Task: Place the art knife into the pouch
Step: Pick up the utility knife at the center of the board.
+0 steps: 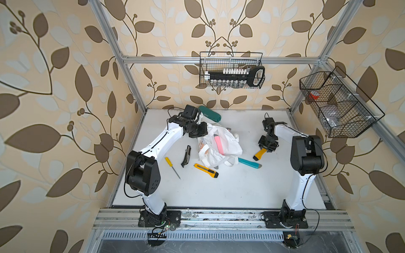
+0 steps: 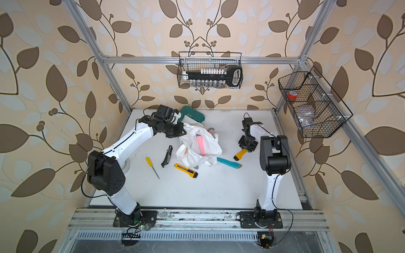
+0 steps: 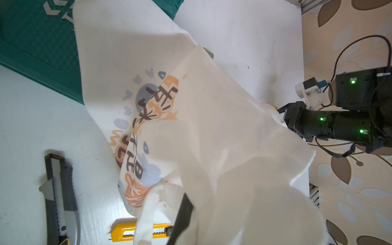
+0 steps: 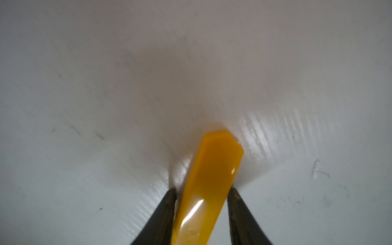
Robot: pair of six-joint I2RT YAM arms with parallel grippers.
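The pouch (image 1: 228, 149) (image 2: 210, 146), a white cloth tote with printed characters (image 3: 148, 118), lies crumpled mid-table. My left gripper (image 1: 198, 133) is shut on its cloth at the far-left rim. In the left wrist view only one dark finger (image 3: 183, 214) shows, and the rest is under fabric. The art knife (image 1: 259, 154) (image 2: 240, 154), yellow with a dark tip, lies on the table right of the pouch. My right gripper (image 1: 267, 147) (image 4: 202, 191) is down over its handle (image 4: 212, 180), with the fingertips closing on its sides.
A pink knife (image 1: 218, 144) rests in the pouch. A teal knife (image 1: 248, 163), a yellow box cutter (image 1: 206, 170), a grey-black cutter (image 1: 186, 156) and a yellow screwdriver (image 1: 172, 167) lie around it. A green case (image 1: 210, 116) sits behind. Wire baskets (image 1: 231, 70) (image 1: 335, 105) hang above.
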